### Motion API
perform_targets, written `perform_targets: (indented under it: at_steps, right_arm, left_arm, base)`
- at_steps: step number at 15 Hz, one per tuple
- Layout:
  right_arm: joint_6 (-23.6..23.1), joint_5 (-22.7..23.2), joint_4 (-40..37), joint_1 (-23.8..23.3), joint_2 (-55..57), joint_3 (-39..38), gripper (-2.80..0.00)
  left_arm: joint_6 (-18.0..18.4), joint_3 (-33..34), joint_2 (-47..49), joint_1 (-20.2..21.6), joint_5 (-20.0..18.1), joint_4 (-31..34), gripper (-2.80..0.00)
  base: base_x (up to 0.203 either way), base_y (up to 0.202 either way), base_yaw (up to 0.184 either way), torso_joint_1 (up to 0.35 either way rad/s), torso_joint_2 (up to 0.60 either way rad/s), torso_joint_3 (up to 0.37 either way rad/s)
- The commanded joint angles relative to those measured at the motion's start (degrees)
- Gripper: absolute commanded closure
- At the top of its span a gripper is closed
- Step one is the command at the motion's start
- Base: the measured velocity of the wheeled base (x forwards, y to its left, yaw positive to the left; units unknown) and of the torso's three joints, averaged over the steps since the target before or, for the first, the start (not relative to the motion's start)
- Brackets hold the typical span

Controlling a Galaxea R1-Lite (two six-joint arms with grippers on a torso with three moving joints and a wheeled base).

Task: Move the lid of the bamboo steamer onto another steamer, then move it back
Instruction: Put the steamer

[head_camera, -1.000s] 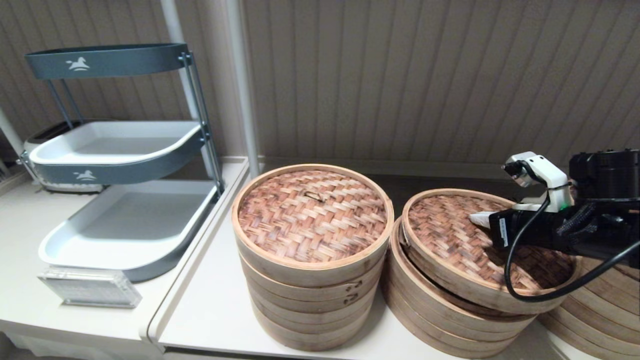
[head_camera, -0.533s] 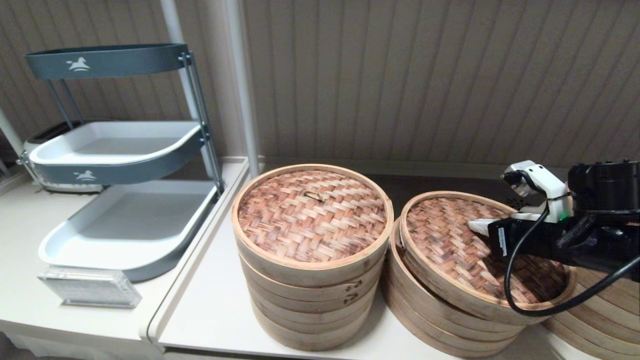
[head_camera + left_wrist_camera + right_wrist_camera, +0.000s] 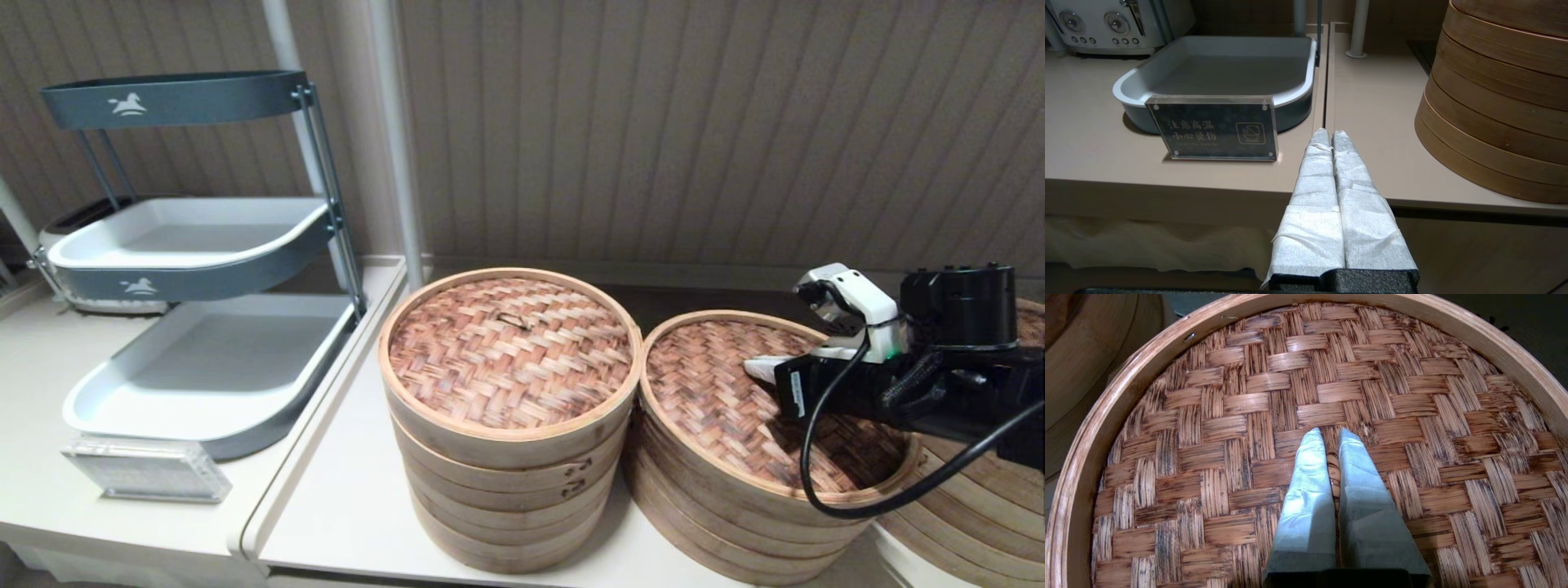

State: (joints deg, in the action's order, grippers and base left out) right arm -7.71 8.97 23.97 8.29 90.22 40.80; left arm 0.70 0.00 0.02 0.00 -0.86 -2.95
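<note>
Shifted leftward and lower since the earlier frame, right gripper (image 3: 1331, 443) stays clamped on the loop handle of the bamboo steamer lid (image 3: 735, 400), now nearly seated on another steamer (image 3: 718, 514); tilted release risks rim jamming; left gripper (image 3: 1329, 136) parked, closed

The head camera looks forward and down over the counter from well back. The right wrist camera sits close behind the right gripper (image 3: 1331, 435), facing straight onto the bamboo steamer lid (image 3: 1216, 428), shared with the head view (image 3: 718, 400). The left wrist camera looks low along the left gripper (image 3: 1329, 134) towards the grey tray (image 3: 1216, 45), also in the head view (image 3: 106, 408).
</note>
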Motion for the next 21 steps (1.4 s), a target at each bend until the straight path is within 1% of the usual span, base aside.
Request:
perform_targets:
  at_steps: [1,10,13,18,21]
  right_arm:
    - [0.0,0.0,0.2,0.1,0.9,0.2,0.00]
    - [-0.4,-0.2,0.2,-1.3,0.8,2.1,0.00]
    - [-0.4,-0.1,0.2,-1.4,0.7,1.6,0.00]
    - [-0.1,0.1,0.3,-1.1,0.3,-1.5,0.00]
    - [0.0,0.1,0.3,-1.2,0.3,-1.5,0.00]
  left_arm:
    - [0.0,1.6,0.0,0.0,0.0,0.0,0.00]
    - [0.0,1.6,0.0,0.0,0.0,0.0,0.00]
    - [0.0,1.6,0.0,0.0,0.0,0.0,0.00]
    - [0.0,1.6,0.0,0.0,0.0,0.0,0.00]
    - [0.0,1.6,0.0,0.0,0.0,0.0,0.00]
  base:
    - [0.000,0.000,0.000,0.000,0.00,0.000]
    - [0.000,0.000,0.000,0.000,0.00,0.000]
    - [0.000,0.000,0.000,0.000,0.00,0.000]
    - [0.000,0.000,0.000,0.000,0.00,0.000]
    - [0.000,0.000,0.000,0.000,0.00,0.000]
